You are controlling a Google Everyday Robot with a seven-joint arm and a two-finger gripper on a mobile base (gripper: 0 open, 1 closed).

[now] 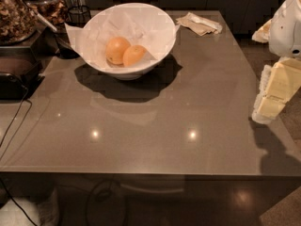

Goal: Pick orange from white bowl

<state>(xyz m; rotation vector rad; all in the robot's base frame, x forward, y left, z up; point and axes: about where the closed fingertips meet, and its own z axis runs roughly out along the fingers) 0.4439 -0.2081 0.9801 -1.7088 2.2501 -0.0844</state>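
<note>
The white bowl (160, 36) stands at the back left of the grey table, lined with crumpled white paper. Two fruits lie in it, touching. The orange (134, 55), oval and deeper in colour, is the right one. The paler, rounder fruit (116, 49) is to its left. My gripper (266, 108), cream and white, hangs at the right edge of the table, far to the right of the bowl and lower in the view. It holds nothing that I can see.
A crumpled napkin (199, 23) lies on the table behind and right of the bowl. Jars of dried food (16, 13) and a dark wire holder (75, 15) stand at the back left. A black tray (16, 76) and a cable (14, 121) are at the left edge.
</note>
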